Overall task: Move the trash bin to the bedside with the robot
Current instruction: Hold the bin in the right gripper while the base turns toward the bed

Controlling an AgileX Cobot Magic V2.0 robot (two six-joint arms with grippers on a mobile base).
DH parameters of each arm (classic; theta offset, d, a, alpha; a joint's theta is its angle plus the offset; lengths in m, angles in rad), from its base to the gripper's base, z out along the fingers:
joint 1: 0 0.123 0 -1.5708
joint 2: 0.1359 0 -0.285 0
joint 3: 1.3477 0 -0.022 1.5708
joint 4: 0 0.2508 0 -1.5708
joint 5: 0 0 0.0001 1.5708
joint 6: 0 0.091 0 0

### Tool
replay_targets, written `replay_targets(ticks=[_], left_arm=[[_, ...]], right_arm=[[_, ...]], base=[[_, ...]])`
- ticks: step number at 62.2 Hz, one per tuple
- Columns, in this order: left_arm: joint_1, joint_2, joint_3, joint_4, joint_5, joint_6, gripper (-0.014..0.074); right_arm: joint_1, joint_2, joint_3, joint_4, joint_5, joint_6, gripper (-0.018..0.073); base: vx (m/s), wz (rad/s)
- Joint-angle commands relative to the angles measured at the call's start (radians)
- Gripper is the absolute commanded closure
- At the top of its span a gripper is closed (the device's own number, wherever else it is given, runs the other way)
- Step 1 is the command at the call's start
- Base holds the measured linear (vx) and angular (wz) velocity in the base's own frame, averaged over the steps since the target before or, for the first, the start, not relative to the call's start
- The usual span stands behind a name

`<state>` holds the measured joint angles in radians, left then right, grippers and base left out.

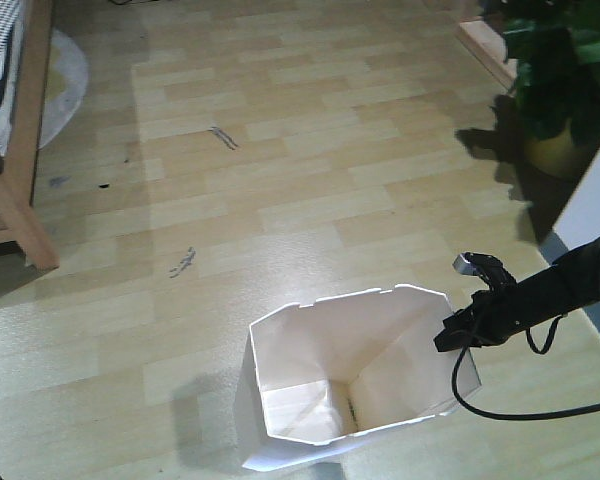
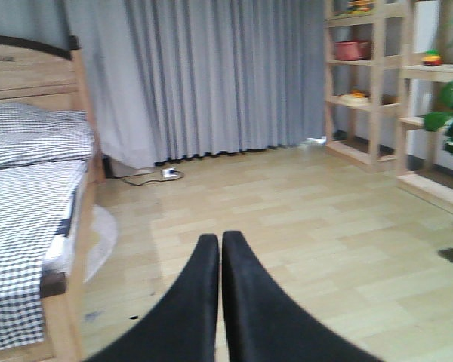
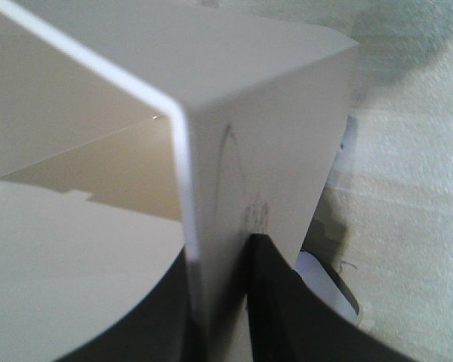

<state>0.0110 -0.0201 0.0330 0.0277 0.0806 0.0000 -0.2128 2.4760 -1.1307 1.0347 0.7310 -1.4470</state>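
The white trash bin (image 1: 355,375) is held up off the wooden floor at the bottom middle of the front view, its cream inside open to the camera. My right gripper (image 1: 460,328) is shut on the bin's right rim; the right wrist view shows the bin wall (image 3: 272,136) pinched between the two black fingers (image 3: 275,302), one inside and one outside. The bed (image 1: 15,150), with light wooden frame and checked bedding, is at the far left; it also shows in the left wrist view (image 2: 30,226). My left gripper (image 2: 220,241) is shut and empty, pointing over the floor.
A potted green plant (image 1: 560,70) stands at the upper right by a white wall edge (image 1: 595,200). Wooden shelves (image 2: 377,83) and grey curtains (image 2: 211,75) line the far side. A white sheet (image 1: 60,80) lies on the floor by the bed. A power strip (image 2: 168,173) lies near the curtain.
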Motion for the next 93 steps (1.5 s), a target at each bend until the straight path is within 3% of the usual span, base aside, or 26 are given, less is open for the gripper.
replay_targets(ticks=[1, 93], left_arm=[[-0.006, -0.007, 0.012, -0.009, -0.074, -0.014, 0.0603], [-0.006, -0.007, 0.012, -0.009, -0.074, -0.014, 0.0603]], right_arm=[[-0.004, -0.074, -0.009, 0.067, 0.210, -0.004, 0.0564], [-0.004, -0.074, -0.009, 0.067, 0.210, -0.004, 0.0564]], base=[[0.20, 0.37], [0.31, 0.08]])
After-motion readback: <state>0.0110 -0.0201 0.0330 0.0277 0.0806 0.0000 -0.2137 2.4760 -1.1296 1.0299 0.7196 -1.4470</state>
